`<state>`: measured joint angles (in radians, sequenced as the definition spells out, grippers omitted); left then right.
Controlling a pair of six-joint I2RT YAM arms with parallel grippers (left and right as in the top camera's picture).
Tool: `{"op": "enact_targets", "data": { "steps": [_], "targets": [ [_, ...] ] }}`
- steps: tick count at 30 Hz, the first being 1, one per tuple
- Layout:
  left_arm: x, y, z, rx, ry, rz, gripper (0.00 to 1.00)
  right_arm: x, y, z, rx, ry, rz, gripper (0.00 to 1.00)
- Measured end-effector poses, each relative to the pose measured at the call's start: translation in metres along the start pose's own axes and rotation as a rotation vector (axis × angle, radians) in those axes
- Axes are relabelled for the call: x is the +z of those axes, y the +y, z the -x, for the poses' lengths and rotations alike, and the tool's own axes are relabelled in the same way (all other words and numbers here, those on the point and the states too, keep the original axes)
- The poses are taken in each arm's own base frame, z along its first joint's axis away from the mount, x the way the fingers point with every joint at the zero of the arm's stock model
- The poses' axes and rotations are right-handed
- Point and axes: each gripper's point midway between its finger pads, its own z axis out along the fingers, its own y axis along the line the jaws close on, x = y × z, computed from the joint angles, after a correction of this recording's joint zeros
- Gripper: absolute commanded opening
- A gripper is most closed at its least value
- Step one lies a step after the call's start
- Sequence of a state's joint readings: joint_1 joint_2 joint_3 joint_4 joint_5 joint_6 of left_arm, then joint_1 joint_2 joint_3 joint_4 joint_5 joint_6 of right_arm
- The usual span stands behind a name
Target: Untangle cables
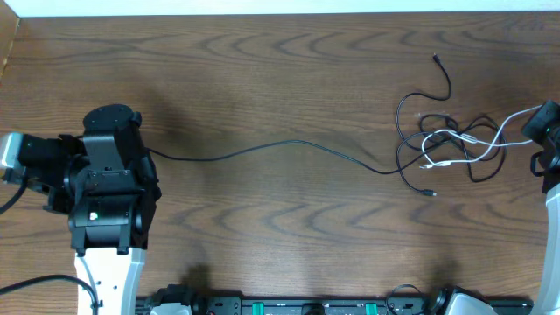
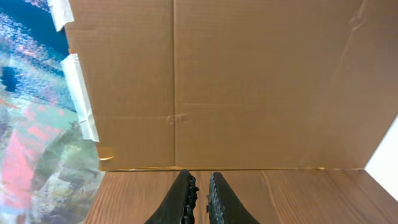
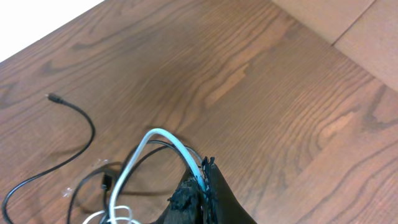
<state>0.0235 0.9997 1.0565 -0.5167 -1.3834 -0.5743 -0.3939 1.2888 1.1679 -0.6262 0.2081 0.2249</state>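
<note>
Pinching the white cable [image 3: 155,134] between fingers pressed tight together, the right hand [image 3: 205,171] is hanging just beside the tangle [image 1: 446,144], on its far-right side. The white cable is arching up out of the tangle in a loop and running straight into that grip, while the rest of it is lying wound through the black loops on the table [image 1: 262,70]. One black cable [image 3: 81,111] is curling away from the tangle toward the back edge of the table, its small plug [image 1: 435,58] lying free on the wood. Another short black end is poking out on the near side of the tangle, with a second plug [image 1: 429,192] lying apart from everything else. A long black cable [image 1: 293,142] is stretching from the tangle across the middle of the table and slipping under the left arm [image 1: 105,184], well away from the tangle. The left hand [image 2: 200,190] is holding its fingers narrow, with only a thin slit between them and nothing showing in it. From where I am standing I cannot tell whether the long black cable is reaching that grip. The left hand is pointing at a cardboard wall [image 2: 249,81] standing at the table's edge.
</note>
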Motion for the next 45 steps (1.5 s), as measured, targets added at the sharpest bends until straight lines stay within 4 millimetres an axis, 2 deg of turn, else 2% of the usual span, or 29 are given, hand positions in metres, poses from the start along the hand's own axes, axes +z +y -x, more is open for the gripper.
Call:
{"op": "enact_targets", "data": {
  "steps": [11, 17, 23, 28, 33, 35, 36, 37, 41, 45],
  "targets": [
    [0.005, -0.010, -0.011, 0.006, 0.060, -0.053, 0.08, 0.000, 0.004, -0.006, -0.001, 0.028, 0.029, 0.01],
    [0.025, 0.006, -0.014, 0.017, 0.062, 0.042, 0.08, 0.000, 0.001, -0.007, -0.003, 0.031, 0.010, 0.01],
    [0.032, 0.002, -0.024, 0.029, 0.113, 0.018, 0.08, 0.000, 0.001, -0.009, -0.004, 0.037, 0.010, 0.01],
    [0.044, -0.001, -0.039, 0.073, 0.145, 0.046, 0.07, 0.006, 0.001, -0.015, -0.009, 0.064, 0.006, 0.01],
    [0.069, 0.008, -0.057, 0.137, 0.171, 0.151, 0.08, 0.009, 0.001, -0.017, -0.011, 0.073, 0.004, 0.01],
    [0.081, 0.013, -0.067, 0.166, 0.191, 0.195, 0.21, 0.009, 0.002, -0.017, -0.011, 0.074, 0.004, 0.01],
    [0.083, 0.013, -0.071, 0.173, 0.203, 0.194, 0.34, 0.009, 0.002, -0.017, -0.011, 0.074, 0.007, 0.01],
    [0.085, 0.011, -0.076, 0.177, 0.223, 0.185, 0.52, 0.009, 0.003, -0.017, -0.011, 0.075, 0.012, 0.01],
    [0.088, -0.004, -0.101, 0.192, 0.319, 0.114, 0.68, 0.009, 0.005, -0.017, -0.011, 0.078, 0.022, 0.01],
    [0.083, -0.015, -0.127, 0.222, 0.436, 0.031, 0.76, 0.008, 0.005, -0.017, -0.010, 0.078, 0.025, 0.01]
  ]
}}
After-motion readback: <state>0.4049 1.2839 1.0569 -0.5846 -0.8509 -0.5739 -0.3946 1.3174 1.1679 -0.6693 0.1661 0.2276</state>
